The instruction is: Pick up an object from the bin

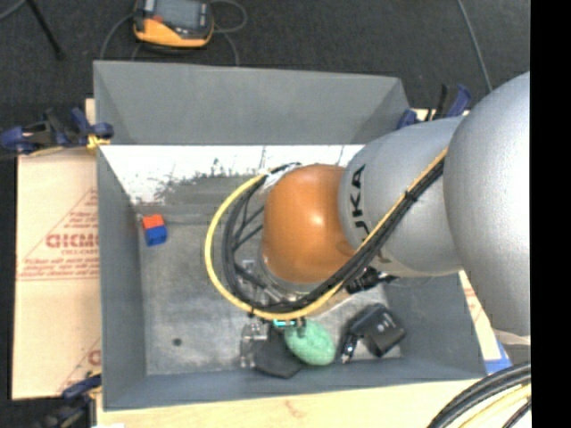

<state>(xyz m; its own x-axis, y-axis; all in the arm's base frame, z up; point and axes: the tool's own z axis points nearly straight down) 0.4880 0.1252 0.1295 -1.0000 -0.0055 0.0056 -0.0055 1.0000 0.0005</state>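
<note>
Arm point(446, 203): a thick grey limb that comes in from the right and covers the right half of the bin.
Bin point(241, 105): grey metal with sloping walls; the scuffed floor is bare on its left side but for the small block.
Orange cover point(299, 226): a rounded dome on the wrist, over the middle of the bin and tilted toward the near wall.
Cables point(212, 239): a yellow line and black leads loop round the left and underside of the orange cover.
Black gadget point(379, 328): a boxy dark thing lying tilted in the near right corner, below the arm and just right of the green lump.
Green lump point(312, 346): a soft, rounded, pale green thing at the near wall, about mid-width. It lies directly under the wrist, with a dark piece just beside it on the left.
Dark piece point(275, 364): a flat blackish shape at the near wall, below the wrist's metal end; I cannot tell whether it is part of the robot or a loose thing.
Jaws: low at the near wall, just left of the green lump; cannot tell whether open or closed.
Small block point(154, 230): blue with an orange top, alone near the left wall and well apart from the rest.
</note>
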